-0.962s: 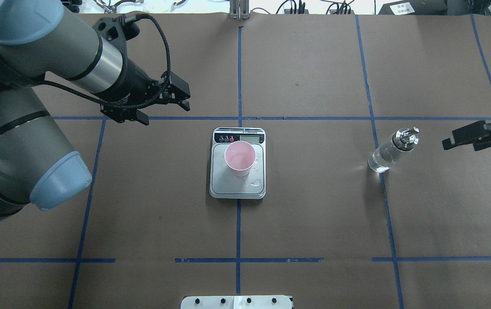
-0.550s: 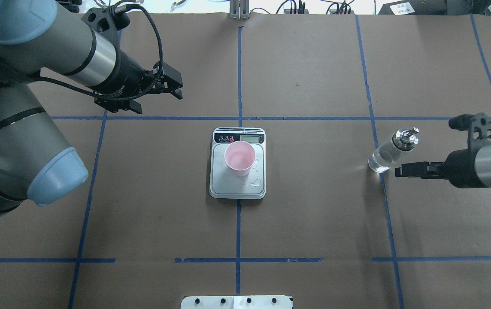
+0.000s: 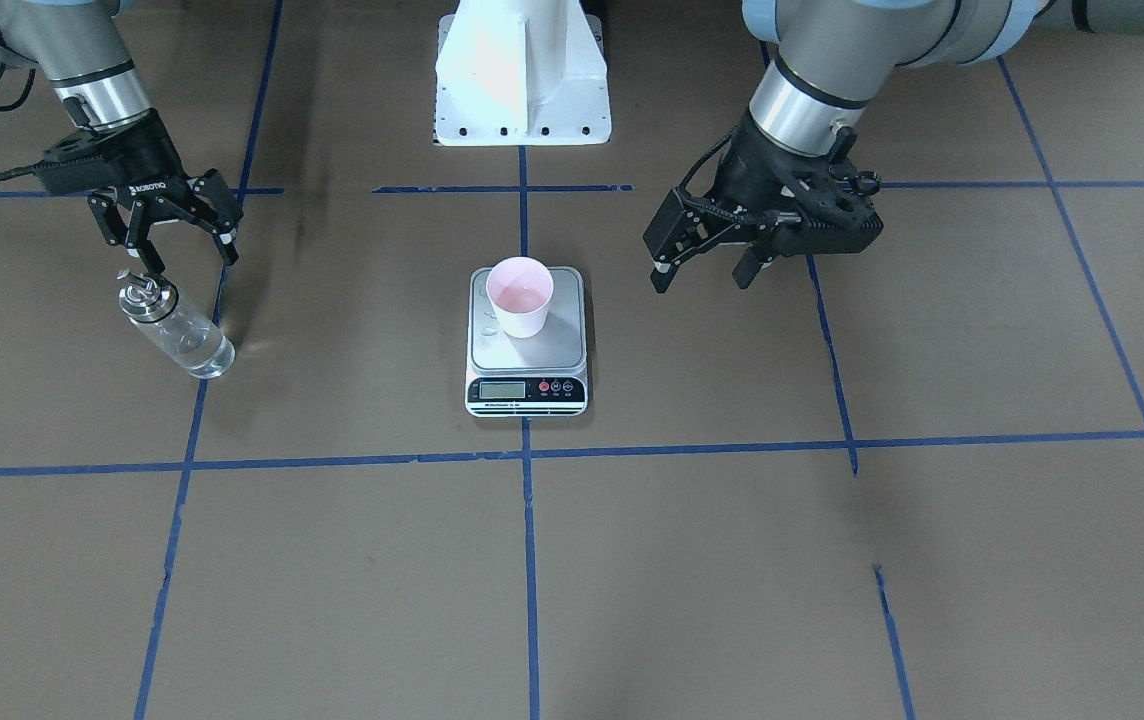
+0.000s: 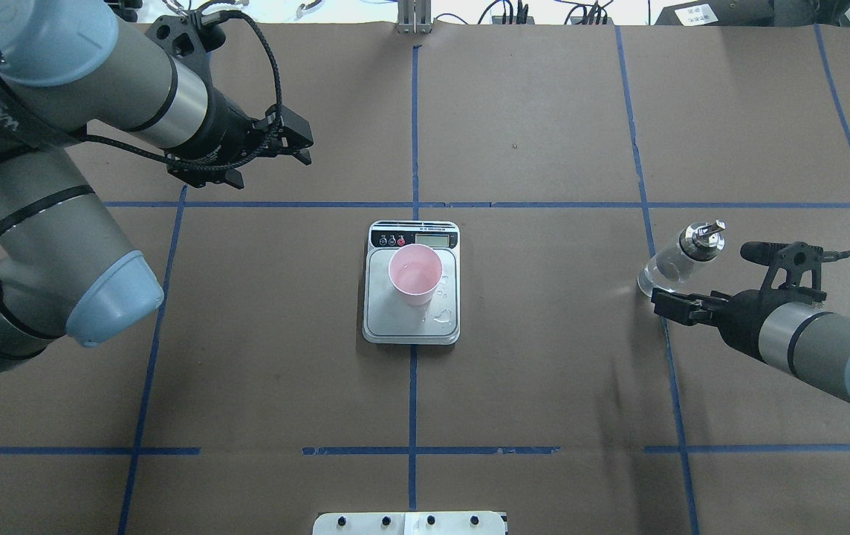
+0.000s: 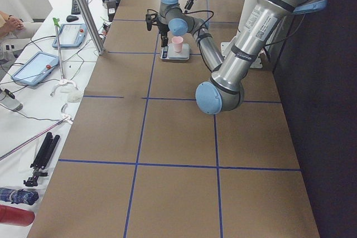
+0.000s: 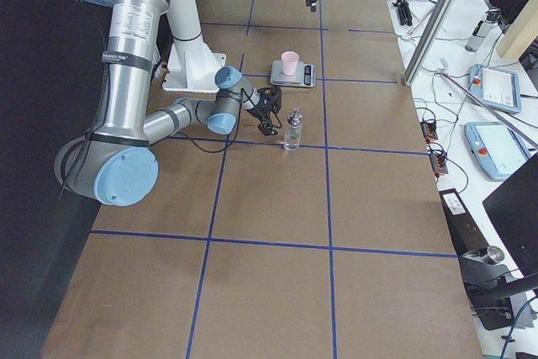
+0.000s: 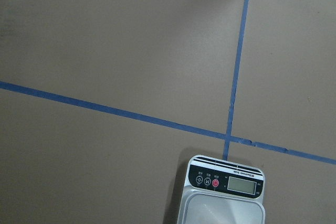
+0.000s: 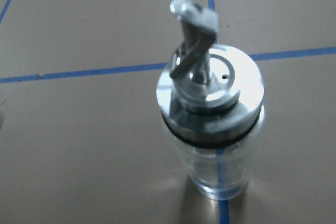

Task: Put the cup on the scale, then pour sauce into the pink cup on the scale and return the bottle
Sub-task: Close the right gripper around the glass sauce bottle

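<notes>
The right arm has come in further from the bench's edge since the earlier frame, and the right fingers (image 3: 224,240) are now just beside the clear cylindrical glass bottle with a silver metal collar and small pour spout (image 3: 177,335). The left arm has drawn a little more away from the middle. The right fingers are spread wide and do not touch the bottle; a small gap shows between them and the glass in the right side view. The bottle stands upright on a strip of blue tape (image 3: 164,560) on the brown paper-covered bench (image 3: 732,550), well apart from the scale, and the clear, colourless sauce (image 3: 196,352) shows through its lower part. In the right wrist view the bottle fills the middle of the picture, with the spout on top, and the fingers themselves are out of that picture. The small pale pink tapered cup (image 3: 520,295) stands upright on the silver plate of the flat square white kitchen scale with a black front strip (image 3: 529,392), toward the display side of the plate. A few clear drops (image 4: 441,318) lie on the plate beside the cup. The left fingers (image 3: 665,250) are also spread, hold nothing, and hang above the bench to the side of the scale.
</notes>
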`<state>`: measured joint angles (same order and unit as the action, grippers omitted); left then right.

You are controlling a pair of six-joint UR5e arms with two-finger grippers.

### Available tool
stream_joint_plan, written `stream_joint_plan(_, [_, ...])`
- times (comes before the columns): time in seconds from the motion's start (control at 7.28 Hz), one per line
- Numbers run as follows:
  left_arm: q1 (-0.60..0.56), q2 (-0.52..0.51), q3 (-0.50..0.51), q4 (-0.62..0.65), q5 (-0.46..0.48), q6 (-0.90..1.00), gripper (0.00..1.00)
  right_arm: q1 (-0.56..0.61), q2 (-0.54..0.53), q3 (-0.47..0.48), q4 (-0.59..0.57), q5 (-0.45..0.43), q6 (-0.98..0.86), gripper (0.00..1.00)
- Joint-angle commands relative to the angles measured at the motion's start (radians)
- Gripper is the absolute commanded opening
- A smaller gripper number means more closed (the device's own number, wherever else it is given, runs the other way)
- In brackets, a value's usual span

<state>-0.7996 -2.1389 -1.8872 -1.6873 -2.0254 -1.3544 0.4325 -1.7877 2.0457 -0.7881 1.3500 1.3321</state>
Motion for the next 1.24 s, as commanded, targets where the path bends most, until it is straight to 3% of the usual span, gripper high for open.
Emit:
stream_joint_plan(0.0, [-0.006, 0.096, 0.002, -0.011, 0.007, 0.237, 1.00, -0.058, -0.001, -0.027, 0.001, -0.163, 0.048, 1.00])
stream_joint_plan(0.14, [-0.025, 0.126, -0.003, -0.011, 0.007, 0.342, 1.00, -0.092, -0.001, -0.029, 0.001, -0.233, 0.048, 1.00])
stream_joint_plan(0.41, [-0.026, 0.154, 0.005, -0.012, 0.026, 0.351, 1.00, -0.165, -0.002, -0.056, 0.001, -0.368, 0.048, 1.00])
stream_joint_plan(0.69, [-0.027, 0.181, 0.010, -0.011, 0.072, 0.461, 1.00, -0.234, 0.005, -0.126, 0.001, -0.532, 0.048, 1.00])
stream_joint_plan(1.1, [-0.023, 0.188, 0.017, -0.011, 0.073, 0.480, 1.00, -0.277, 0.033, -0.190, 0.015, -0.653, 0.048, 1.00])
